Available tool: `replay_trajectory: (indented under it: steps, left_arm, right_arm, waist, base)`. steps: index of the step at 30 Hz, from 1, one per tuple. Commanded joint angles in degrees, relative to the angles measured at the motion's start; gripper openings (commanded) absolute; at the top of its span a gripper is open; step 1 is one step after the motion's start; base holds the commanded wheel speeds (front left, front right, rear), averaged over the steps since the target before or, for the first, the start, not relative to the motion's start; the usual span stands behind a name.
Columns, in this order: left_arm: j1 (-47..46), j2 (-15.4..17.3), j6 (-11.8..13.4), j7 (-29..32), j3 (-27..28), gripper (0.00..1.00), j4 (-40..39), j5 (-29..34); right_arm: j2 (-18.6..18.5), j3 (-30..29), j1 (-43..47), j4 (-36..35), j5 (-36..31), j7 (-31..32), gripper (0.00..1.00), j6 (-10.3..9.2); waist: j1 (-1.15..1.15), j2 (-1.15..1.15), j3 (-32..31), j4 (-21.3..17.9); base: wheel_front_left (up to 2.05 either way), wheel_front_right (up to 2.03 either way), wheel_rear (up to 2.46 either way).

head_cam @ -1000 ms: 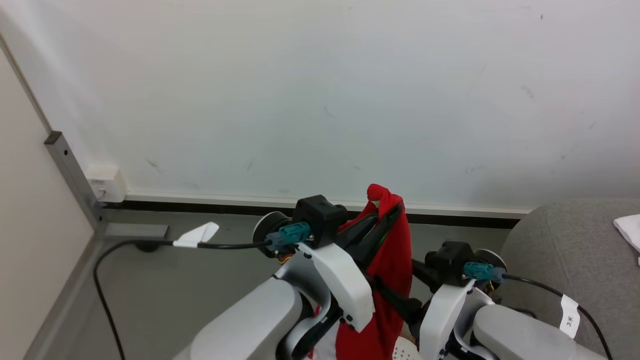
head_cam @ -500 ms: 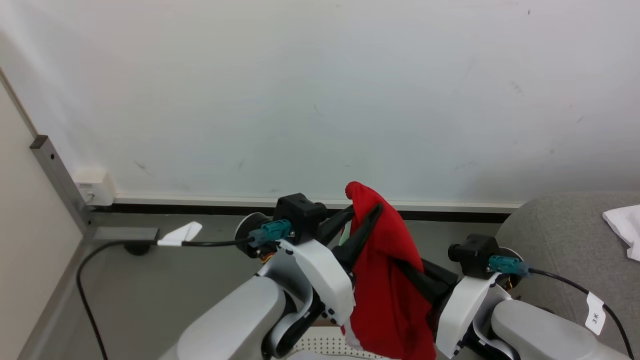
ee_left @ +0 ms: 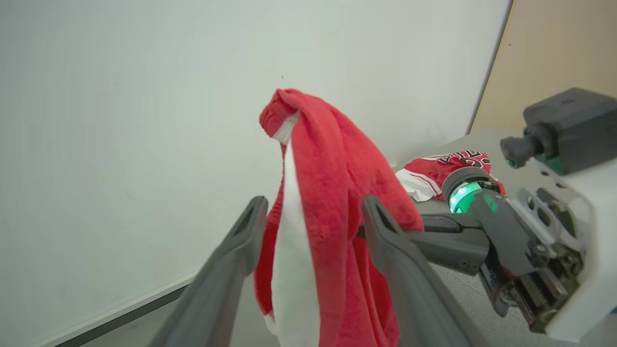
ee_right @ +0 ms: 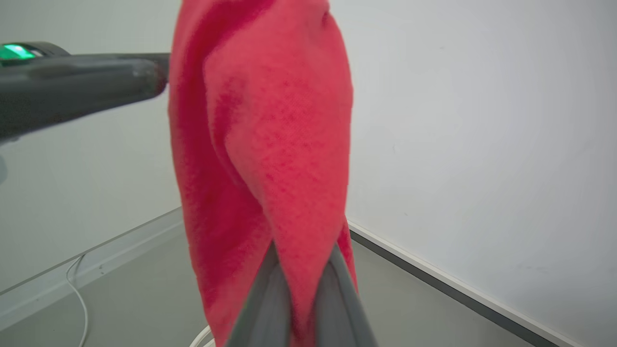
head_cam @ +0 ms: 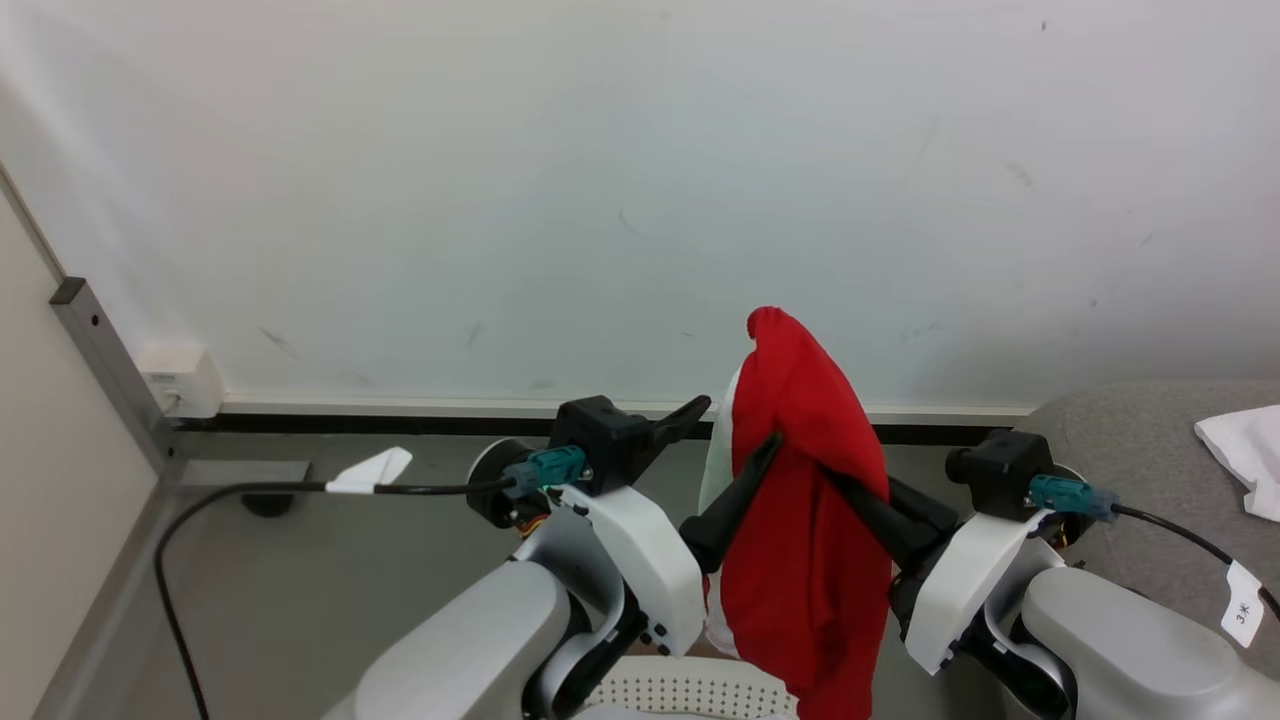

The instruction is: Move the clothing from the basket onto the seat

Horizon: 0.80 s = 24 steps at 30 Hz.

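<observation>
A red garment (head_cam: 810, 480) with a white strip hangs in the air in front of the wall. My right gripper (ee_right: 304, 253) is shut on its cloth from the right, fingers (head_cam: 870, 510) sunk into the folds. The garment's upper part passes between the spread fingers of my open left gripper (ee_left: 313, 205); whether they touch it is unclear. The basket's (head_cam: 690, 692) perforated cream wall peeks in at the bottom edge under the arms. At the right lies the grey seat (head_cam: 1130, 450). A red jersey (ee_left: 448, 168) with black-and-white lettering lies on it in the left wrist view.
The jersey's white part (head_cam: 1240, 455) rests on the seat's far right. A white wall with a dark baseboard stands close ahead. A black cable (head_cam: 200, 520) runs over the grey floor at the left, near a socket box (head_cam: 180, 378) and a metal post (head_cam: 100, 350).
The left gripper's fingers have opened off the garment's top. The right gripper has carried the garment higher and to the right. The head camera has shifted slightly.
</observation>
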Motion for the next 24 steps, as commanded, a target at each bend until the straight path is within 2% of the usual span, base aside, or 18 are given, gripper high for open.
replay_trajectory:
  steps: [1,8,16,24]
  left_arm:
    - [0.16,0.47,0.04,0.16,0.02,1.00,0.07,-0.12]
    - [0.63,0.72,0.31,0.19,-0.12,1.00,-0.03,-0.41]
    - [1.17,1.66,0.96,0.27,0.05,1.00,-1.07,-0.57]
    - [0.97,1.79,1.03,-0.51,0.10,1.00,-2.36,-0.78]
  right_arm:
    - [-0.63,-0.56,0.01,-0.09,-0.62,-0.40,0.00,-0.15]
    - [-1.01,-1.44,0.35,-0.17,-1.08,-0.36,0.00,-0.15]
    - [-1.91,-4.18,-0.38,-0.55,-2.12,-0.31,0.00,-0.15]
    - [-5.17,-8.32,-0.27,-1.40,-3.79,-0.31,0.00,-0.15]
  waist:
    - [0.00,0.00,-0.01,0.00]
    - [0.00,0.00,-0.10,-0.47]
    - [0.00,0.00,1.19,-4.69]
    - [0.00,0.00,4.02,-13.68]
  base:
    - [0.00,0.00,0.00]
    - [0.00,0.00,0.00]
    - [0.00,0.00,0.00]
    - [0.00,0.00,0.00]
